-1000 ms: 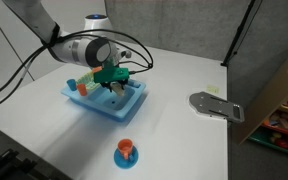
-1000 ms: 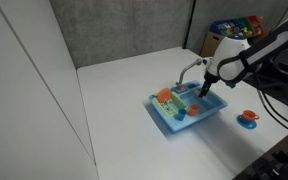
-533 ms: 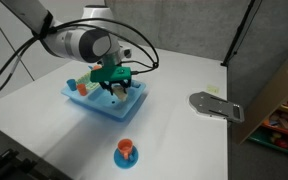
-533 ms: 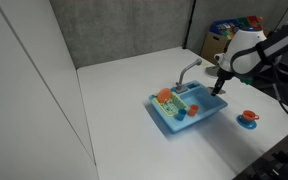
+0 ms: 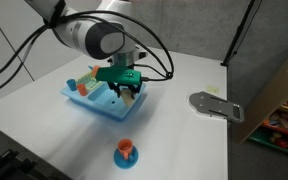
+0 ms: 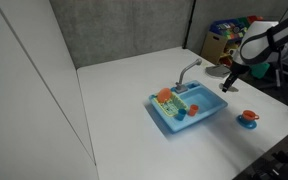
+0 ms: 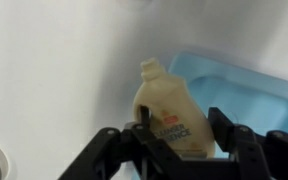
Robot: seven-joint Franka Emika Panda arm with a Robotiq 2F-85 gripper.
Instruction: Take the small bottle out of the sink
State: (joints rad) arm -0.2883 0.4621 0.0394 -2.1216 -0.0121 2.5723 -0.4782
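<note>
My gripper (image 7: 172, 140) is shut on the small bottle (image 7: 168, 112), a cream plastic bottle with a printed label, held tipped over between the black fingers. In the wrist view the blue sink (image 7: 259, 95) lies behind and to the right of the bottle, with white table under it. In the second exterior view the gripper (image 5: 130, 92) (image 6: 229, 86) hangs just past the sink's edge (image 5: 102, 111) (image 6: 199, 118), clear of the basin. The bottle can be made out only in the first exterior view.
The sink holds orange and green toys (image 5: 82, 86) (image 6: 166, 96) and has a grey faucet (image 6: 189, 70). An orange cup on a blue saucer (image 5: 126, 152) (image 6: 248, 118) stands on the white table. A grey flat tool (image 5: 216, 105) and a cardboard box (image 5: 280, 92) lie to one side.
The gripper has moved with the bottle from over the middle of the sink out past its edge and a little higher.
</note>
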